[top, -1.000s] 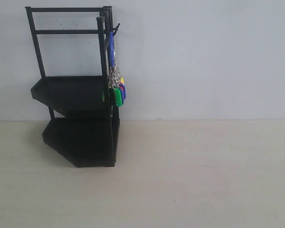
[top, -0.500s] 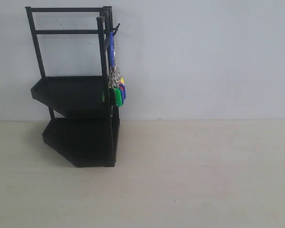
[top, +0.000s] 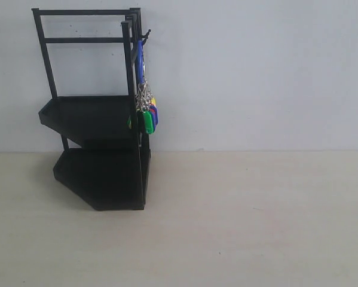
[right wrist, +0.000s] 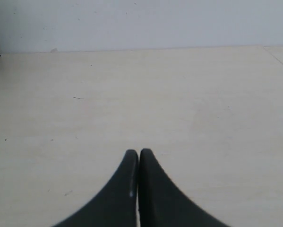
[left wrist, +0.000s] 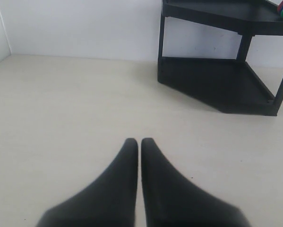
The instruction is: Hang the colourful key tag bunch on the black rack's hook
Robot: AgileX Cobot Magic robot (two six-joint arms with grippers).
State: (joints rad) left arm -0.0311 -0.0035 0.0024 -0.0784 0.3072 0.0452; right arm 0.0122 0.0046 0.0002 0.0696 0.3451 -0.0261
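On the rack's [top: 46, 60] short hook [top: 145, 34], key tags [top: 147, 115] could slip if jolted; left tool [left wrist: 139, 142] and right tool [right wrist: 139, 152] sit pressed together.

Looks like a lab test bench: blank white wall [top: 256, 72], pale tabletop [top: 238, 227]

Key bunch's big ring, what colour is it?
The ring is blue; exterior view shows it best.
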